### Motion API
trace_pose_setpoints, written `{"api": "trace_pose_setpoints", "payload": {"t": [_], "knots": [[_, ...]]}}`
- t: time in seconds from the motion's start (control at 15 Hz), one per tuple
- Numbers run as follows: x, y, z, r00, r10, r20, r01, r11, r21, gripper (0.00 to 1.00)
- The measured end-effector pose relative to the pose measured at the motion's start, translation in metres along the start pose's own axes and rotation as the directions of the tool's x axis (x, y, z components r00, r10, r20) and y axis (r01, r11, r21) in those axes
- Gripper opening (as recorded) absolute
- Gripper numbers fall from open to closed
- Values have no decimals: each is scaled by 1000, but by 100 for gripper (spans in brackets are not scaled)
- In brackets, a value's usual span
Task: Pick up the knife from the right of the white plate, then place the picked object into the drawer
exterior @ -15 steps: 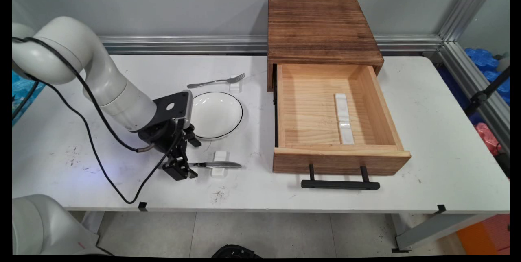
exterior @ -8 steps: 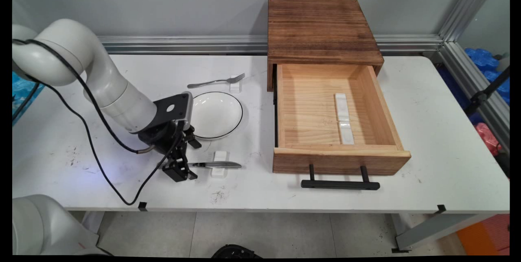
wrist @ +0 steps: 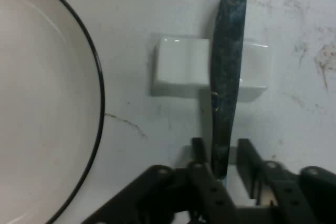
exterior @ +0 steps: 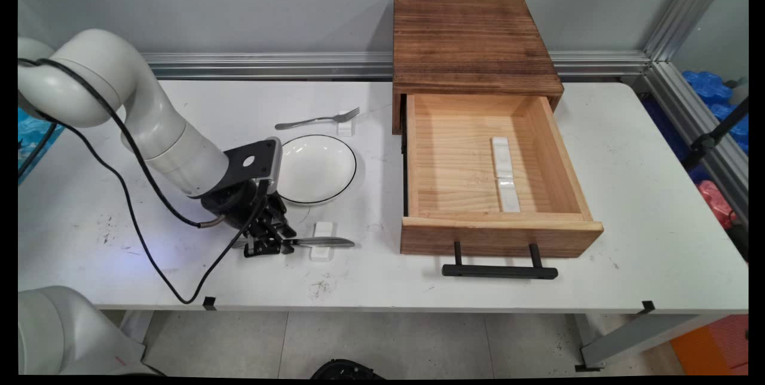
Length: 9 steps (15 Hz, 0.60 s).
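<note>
A table knife [exterior: 323, 242] lies on a small white rest [exterior: 323, 233] near the table's front, just in front of a white plate with a black rim [exterior: 317, 168]. My gripper [exterior: 270, 246] is low over the table at the knife's handle end, shut on the handle. In the hand view the knife [wrist: 227, 77] runs up from between my fingers [wrist: 198, 153] and crosses the white rest [wrist: 178, 69]. My gripper [wrist: 220, 156] has one finger on each side of the handle. The plate's rim [wrist: 100, 98] curves along the left.
A fork [exterior: 317, 119] lies on another white rest [exterior: 345, 124] behind the plate. To the right a wooden cabinet [exterior: 472, 38] has its drawer [exterior: 499, 235] pulled open, with two white rests [exterior: 503, 174] inside and a black handle [exterior: 499, 271] in front.
The fingers, spread wide and tilted over the knife handle before, have come down and shut on it. The knife has not moved.
</note>
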Motion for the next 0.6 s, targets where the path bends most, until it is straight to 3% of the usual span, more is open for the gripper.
{"api": "trace_pose_setpoints", "payload": {"t": [0.6], "knots": [[1, 1, -3, 1000, 5, 3, -4, 1000, -7, 0]]}}
